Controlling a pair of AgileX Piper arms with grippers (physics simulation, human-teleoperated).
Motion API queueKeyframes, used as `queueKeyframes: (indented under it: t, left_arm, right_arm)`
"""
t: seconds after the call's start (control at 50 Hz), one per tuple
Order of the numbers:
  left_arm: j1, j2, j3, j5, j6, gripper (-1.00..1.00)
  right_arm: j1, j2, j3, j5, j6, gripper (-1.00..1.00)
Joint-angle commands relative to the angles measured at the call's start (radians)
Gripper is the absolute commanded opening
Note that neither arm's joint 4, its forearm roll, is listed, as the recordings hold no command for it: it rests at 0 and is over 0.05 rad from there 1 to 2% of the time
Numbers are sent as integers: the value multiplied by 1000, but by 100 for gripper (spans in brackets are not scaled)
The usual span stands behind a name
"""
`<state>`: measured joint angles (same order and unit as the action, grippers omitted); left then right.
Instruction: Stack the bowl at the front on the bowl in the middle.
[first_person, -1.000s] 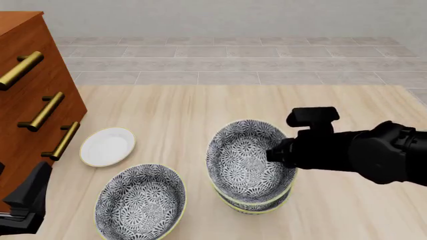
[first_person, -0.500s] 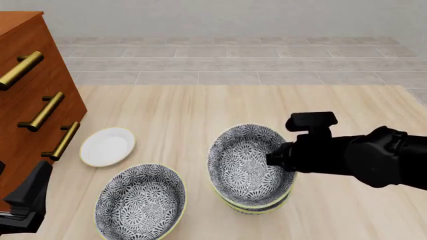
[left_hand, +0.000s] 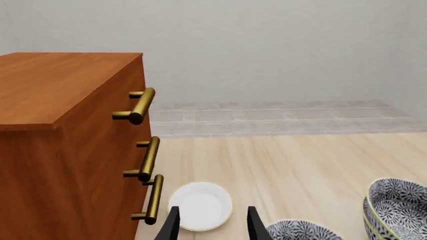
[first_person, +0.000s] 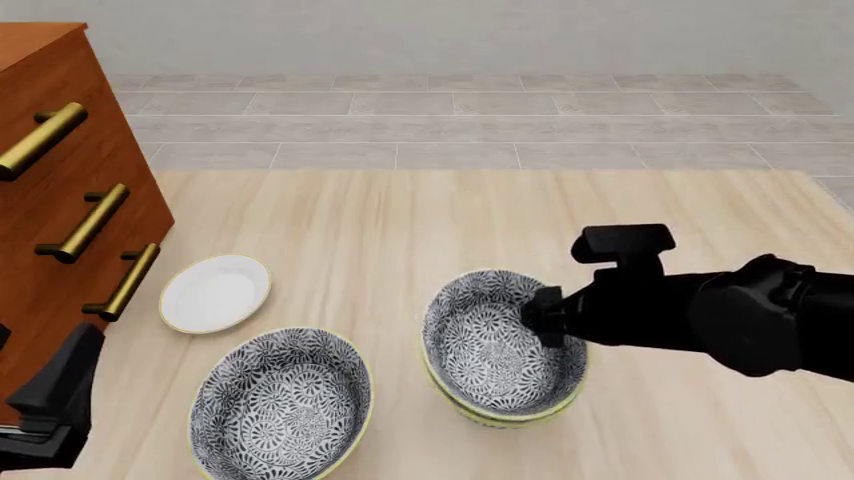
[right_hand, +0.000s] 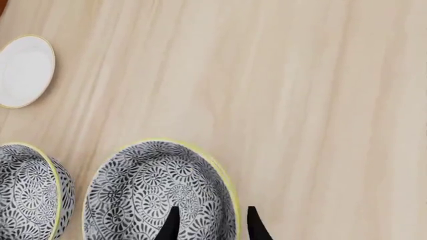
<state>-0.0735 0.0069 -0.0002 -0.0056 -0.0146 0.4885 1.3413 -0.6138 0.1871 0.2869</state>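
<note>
— Beside the wooden cabinet (first_person: 60, 190), what lies on the desk (first_person: 400, 215)?

— Just off its brass handles sits a small white plate (first_person: 215, 292). Nearer the camera than the plate is a lone patterned bowl (first_person: 280, 403), and farther from the cabinet than both stands a stack of two: the bowl at the front (first_person: 505, 340) nested in the bowl in the middle (first_person: 514, 414), of which only a sliver of rim and wall shows underneath.

— And the right hand (first_person: 547, 315)?

— It is at the stack's rim on the side away from the cabinet. In the right wrist view its two dark fingers (right_hand: 168, 226) straddle that rim, one inside the bowl and one outside. The gap between them is much wider than the rim, so they do not pinch it but only sit around it.

— What crowds the stack?

— The lone bowl stands near it on the cabinet side, apart and not touching. The right arm's black body covers the desk beyond the stack's far side.

— The left hand (left_hand: 209, 222)?

— Low beside the cabinet's front, spread, holding nothing; the plate shows between its fingers in the left wrist view.
</note>
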Motion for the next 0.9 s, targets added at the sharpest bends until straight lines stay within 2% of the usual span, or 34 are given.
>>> queueKeyframes:
  t: [0.02, 0.34, 0.54, 0.64, 0.68, 0.9]
  left_arm:
    - [-2, 1, 0, 1, -1, 100]
    - [-10, 1, 0, -5, 0, 100]
    - [-9, -1, 0, -6, -3, 100]
    - [-9, -1, 0, -7, -5, 100]
    - [-9, -1, 0, -6, -5, 100]
    - [-11, -4, 0, -3, -3, 100]
  right_arm:
    - [-5, -1, 1, -4, -6, 100]
    - [-18, -47, -14, 29, -27, 100]
    - [-65, -156, -45, 93, -93, 100]
    - [-81, -192, -55, 115, -106, 100]
    - [-98, -218, -57, 122, -133, 100]
    - [-112, -310, -70, 159, -169, 100]
